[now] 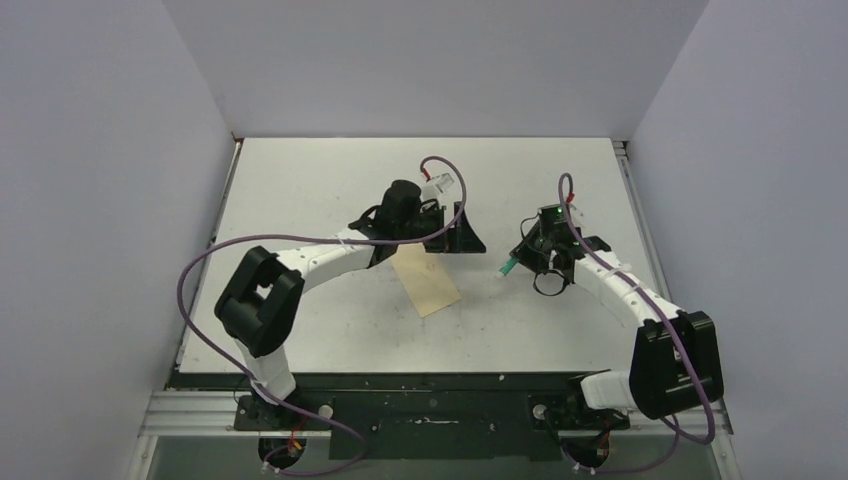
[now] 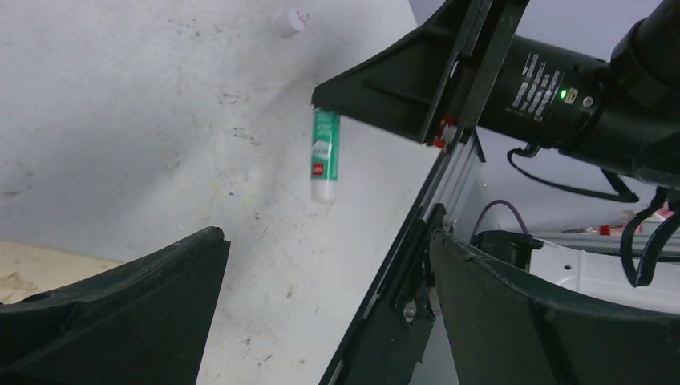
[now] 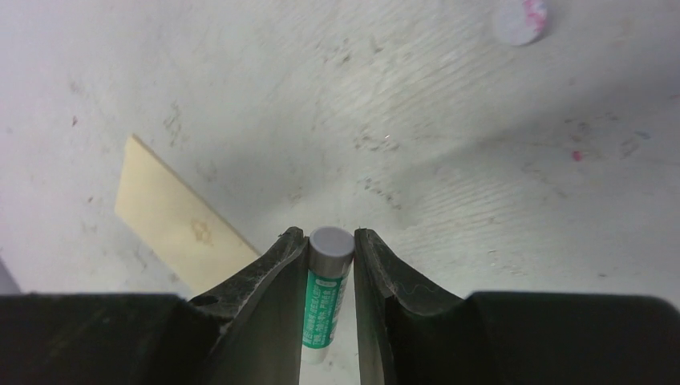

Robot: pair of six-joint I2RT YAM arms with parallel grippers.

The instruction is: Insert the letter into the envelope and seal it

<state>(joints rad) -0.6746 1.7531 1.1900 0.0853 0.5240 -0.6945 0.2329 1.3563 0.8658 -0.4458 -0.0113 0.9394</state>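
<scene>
1. My right gripper (image 3: pixel 331 249) is clamped on the glue stick (image 3: pixel 325 309). One finger sits on each side of the tube, and its grey end pokes up between the tips at bottom centre of the right wrist view.
2. My left gripper (image 2: pixel 325 241) is spread wide with nothing in it. In the top view it hangs at mid-frame, over the upper end of the envelope (image 1: pixel 428 283).
3. The envelope lies flat on the table (image 1: pixel 300 180), well apart from the stick. In the right wrist view it is the tan corner at the left.
4. A small round cap (image 3: pixel 521 20) lies loose at the upper right of that view, but the stick still seems to be capped.
5. I read the step in hand as passing the stick to my left gripper. I should carry the stick to the left gripper, hold it between the open fingers, and let go once it is gripped. The left gripper should close on the tube before I let go.
6. The letter is nowhere in sight. I cannot tell whether it is already inside the envelope, or whether the flap is open.
</scene>
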